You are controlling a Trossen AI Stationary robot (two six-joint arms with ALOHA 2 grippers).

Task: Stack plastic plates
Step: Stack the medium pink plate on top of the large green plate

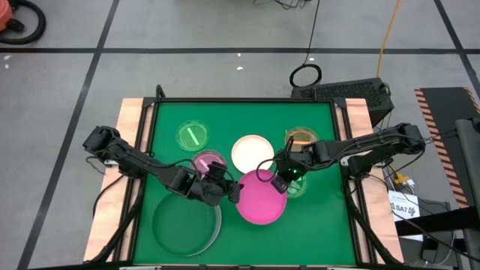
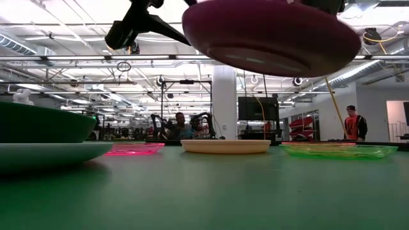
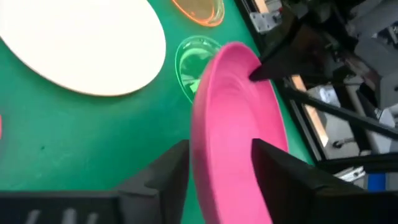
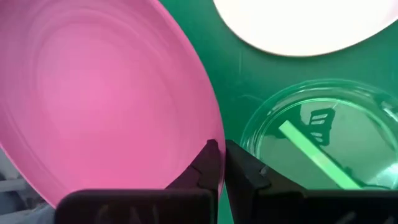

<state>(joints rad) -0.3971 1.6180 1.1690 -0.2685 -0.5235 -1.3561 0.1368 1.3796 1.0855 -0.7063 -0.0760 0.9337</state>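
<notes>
The big plate (image 1: 262,199) at the middle is hot pink, plain, without pattern. Next to it lies a cream-white plate (image 1: 251,152). A small clear green dish (image 1: 193,136) carries a bright light-green stripe; another clear green dish (image 4: 311,146) shows the same kind of stripe. One small dish (image 1: 301,137) is clear orange, one (image 1: 208,162) pinkish purple. The large plate (image 1: 185,223) near the front is dark green, nearly matching the green worktop (image 1: 315,225). Both arms' fingers (image 3: 158,171) are black. The worktop's side boards (image 1: 127,120) are pale wood.

Green table mat (image 1: 322,225) bordered by wooden edges (image 1: 131,112). Black cable loop (image 1: 305,75) on grey floor. Two people (image 2: 353,123) in background.
</notes>
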